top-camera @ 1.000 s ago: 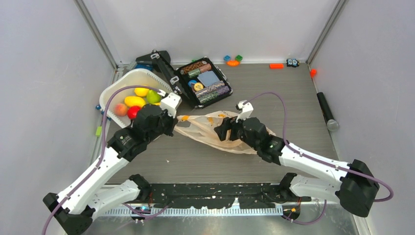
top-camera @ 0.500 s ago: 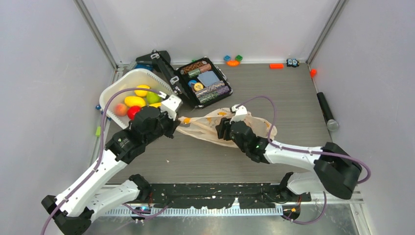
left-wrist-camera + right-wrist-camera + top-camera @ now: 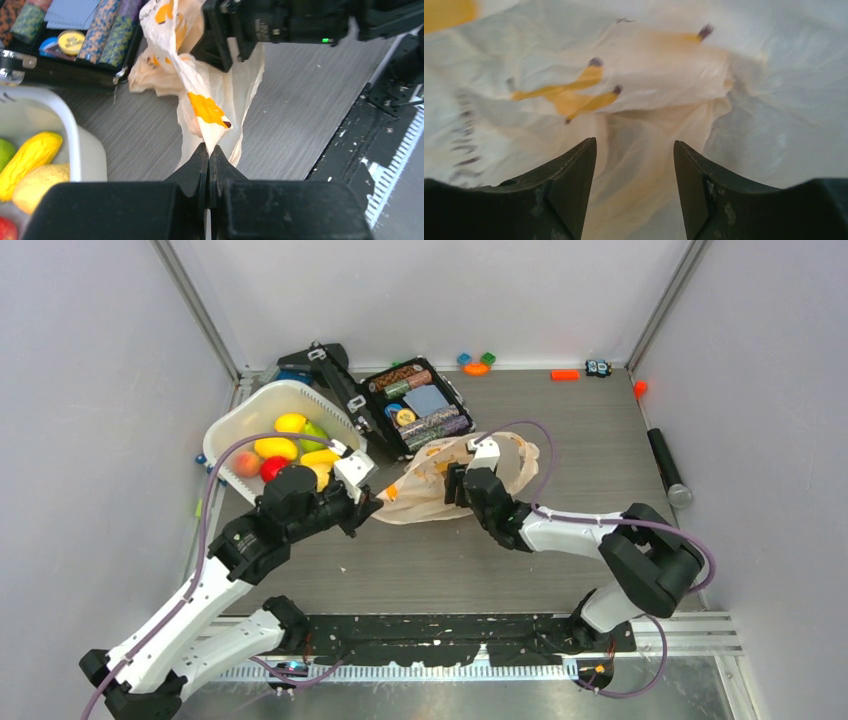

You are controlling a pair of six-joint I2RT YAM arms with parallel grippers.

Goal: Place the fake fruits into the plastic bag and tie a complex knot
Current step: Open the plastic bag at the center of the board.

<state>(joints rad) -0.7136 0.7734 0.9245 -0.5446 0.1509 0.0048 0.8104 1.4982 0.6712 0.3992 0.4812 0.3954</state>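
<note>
The pale peach plastic bag (image 3: pixel 440 480) with yellow-orange marks lies crumpled mid-table; it also shows in the left wrist view (image 3: pixel 200 85) and fills the right wrist view (image 3: pixel 649 75). My left gripper (image 3: pixel 377 503) is shut on the bag's near-left edge, seen pinched in its wrist view (image 3: pixel 208 148). My right gripper (image 3: pixel 462 483) is open, its fingers pushed against the bag's folds (image 3: pixel 634 145). The fake fruits (image 3: pixel 285 448), yellow ones, a green pear, a red apple and an orange one, lie in the white tub (image 3: pixel 232 425) at the left.
An open black case of poker chips (image 3: pixel 415 407) stands behind the bag. Small coloured toy blocks (image 3: pixel 476 363) and an orange piece (image 3: pixel 565 374) lie at the back wall. A black cylinder (image 3: pixel 665 465) lies beside the table's right edge.
My right gripper has moved down and farther back into the bag, bunching it toward the chip case. My left gripper has pulled the bag's edge slightly nearer and rightward.
</note>
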